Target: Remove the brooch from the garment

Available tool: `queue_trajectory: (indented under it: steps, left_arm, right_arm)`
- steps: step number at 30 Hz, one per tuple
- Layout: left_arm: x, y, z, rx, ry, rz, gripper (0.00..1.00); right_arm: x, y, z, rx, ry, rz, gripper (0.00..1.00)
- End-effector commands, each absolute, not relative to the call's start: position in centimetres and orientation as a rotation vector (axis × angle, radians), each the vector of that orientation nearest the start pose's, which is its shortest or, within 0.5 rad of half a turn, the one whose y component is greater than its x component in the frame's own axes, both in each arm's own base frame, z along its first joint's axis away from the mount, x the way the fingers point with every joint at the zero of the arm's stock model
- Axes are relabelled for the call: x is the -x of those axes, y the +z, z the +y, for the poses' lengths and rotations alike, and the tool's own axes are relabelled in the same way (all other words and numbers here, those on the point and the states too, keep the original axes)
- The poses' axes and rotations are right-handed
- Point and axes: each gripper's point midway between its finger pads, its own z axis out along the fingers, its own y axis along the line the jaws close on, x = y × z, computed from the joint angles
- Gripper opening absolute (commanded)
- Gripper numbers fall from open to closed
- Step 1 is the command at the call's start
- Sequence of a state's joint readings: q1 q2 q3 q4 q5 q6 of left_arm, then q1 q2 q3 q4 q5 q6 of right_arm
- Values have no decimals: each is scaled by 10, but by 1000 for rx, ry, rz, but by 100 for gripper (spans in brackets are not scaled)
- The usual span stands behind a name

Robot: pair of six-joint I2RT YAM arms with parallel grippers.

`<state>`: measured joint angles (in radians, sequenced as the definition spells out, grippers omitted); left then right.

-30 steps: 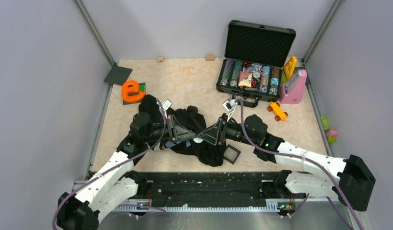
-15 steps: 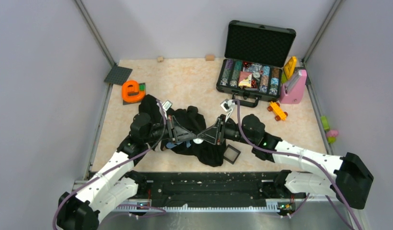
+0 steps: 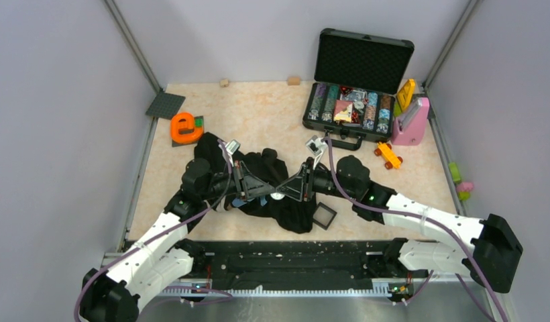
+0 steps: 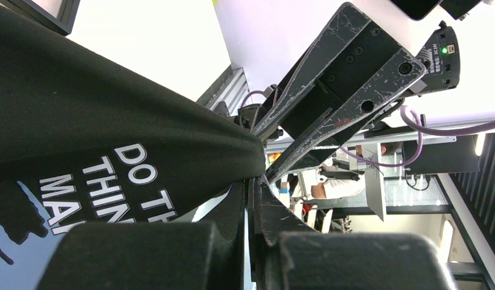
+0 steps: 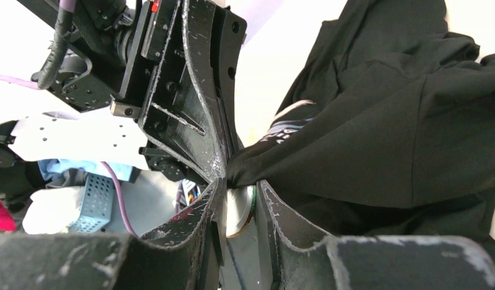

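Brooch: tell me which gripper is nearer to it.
Right. The right gripper has the brooch between its fingertips, closing on it. The left gripper faces it tip to tip, pinching a fold of the garment just beside the brooch.

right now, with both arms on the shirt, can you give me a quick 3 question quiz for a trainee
1. True or false: the black case at the back right has its lid shut.
2. What does the left end effector pinch? A the garment; B the orange letter; C a square black frame.
3. Fill in: the small round disc between the fingers of the right end effector is the ____.
Key: 1 false, the lid stands open. 2 A. 3 brooch.
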<state>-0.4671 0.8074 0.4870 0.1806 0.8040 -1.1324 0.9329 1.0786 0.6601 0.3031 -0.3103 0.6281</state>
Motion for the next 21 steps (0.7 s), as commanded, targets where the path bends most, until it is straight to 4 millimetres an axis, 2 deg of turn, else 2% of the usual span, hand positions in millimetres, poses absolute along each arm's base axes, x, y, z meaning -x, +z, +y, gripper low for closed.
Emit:
queue_trajectory:
  steps: [1,8,16,21]
  left_arm:
    - [-156,275,-252,-122,-1811,1918,0]
    - [-159,278,-248,-92,-1782,1891,0]
    - [-159,275,-249,-104,-1767,1900,0]
    - [-163,261,-245,-122,-1667,1957,0]
  right_arm:
    - [-155,234,346,653,1299,1859,24]
    - [-156,226,336,711,1214,1889,21]
    - [-158,231,334,729,1182,1870,22]
    - [-153,248,336,685,1268,1840,44]
